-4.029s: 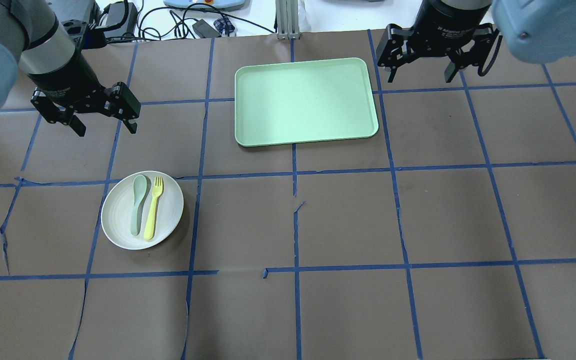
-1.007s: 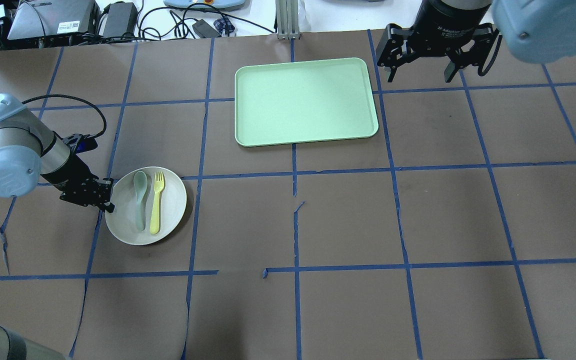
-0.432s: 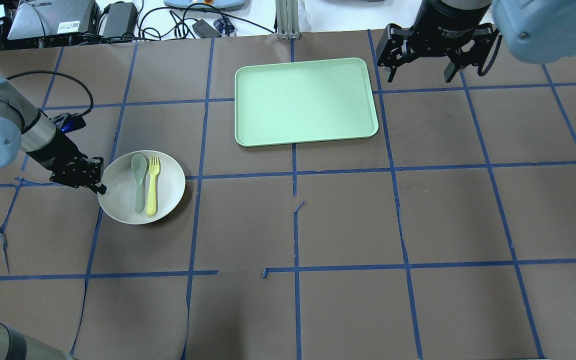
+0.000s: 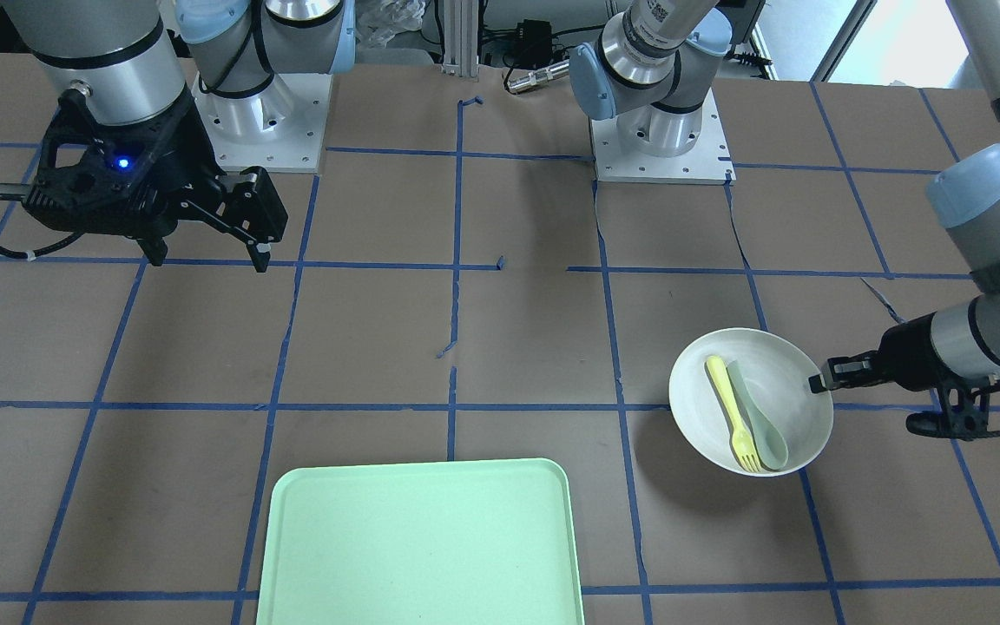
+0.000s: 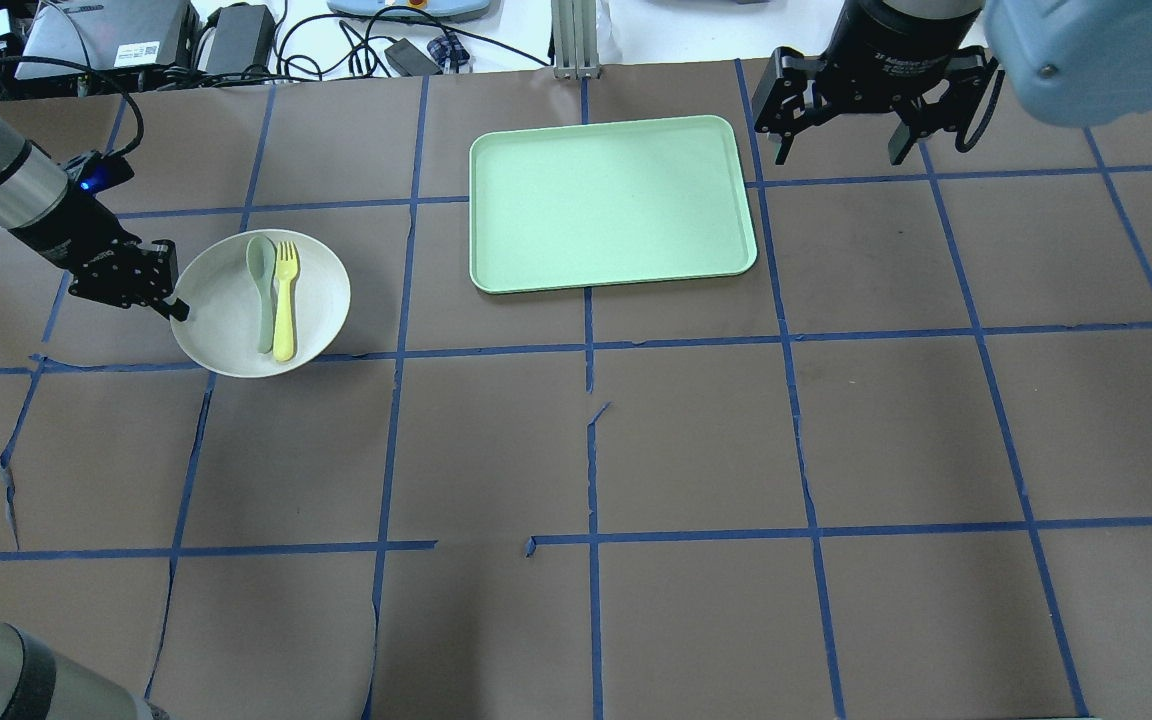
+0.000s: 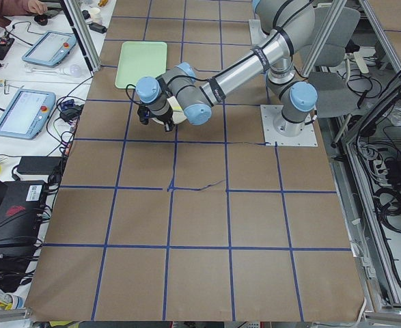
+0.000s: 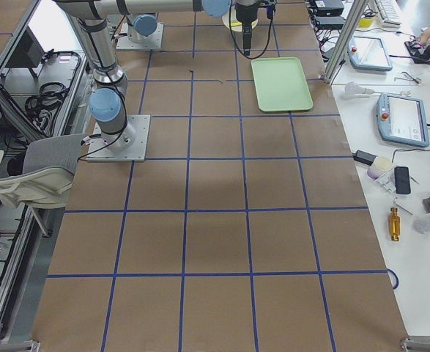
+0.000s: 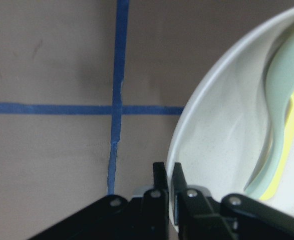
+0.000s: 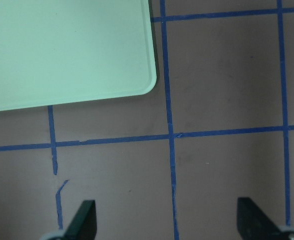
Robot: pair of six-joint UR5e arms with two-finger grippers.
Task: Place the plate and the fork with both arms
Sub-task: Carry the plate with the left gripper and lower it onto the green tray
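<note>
The white plate (image 5: 321, 290) hangs a little above the table at the left, with a shadow under it (image 4: 700, 408). The pale-yellow fork (image 5: 284, 300) lies in it, to the right of a grey-green spoon (image 5: 260, 285). My left gripper (image 5: 174, 305) is shut on the plate's left rim. The left wrist view shows its fingers (image 8: 161, 182) pinching the rim (image 8: 212, 135). My right gripper (image 5: 841, 150) is open and empty, hovering just right of the mint-green tray (image 5: 611, 205). Its spread fingertips (image 9: 84, 215) show in the right wrist view.
The tray (image 4: 422, 542) lies at the table's far middle, right of the plate, with a stretch of brown paper and blue tape lines between them. Cables and devices (image 5: 236, 40) sit beyond the far edge. The arm bases (image 4: 656, 130) stand on the robot's side.
My left gripper came down, shut on the plate's left rim, then lifted it and carried it away from the robot, up to the tray's row. The right arm has not moved.
</note>
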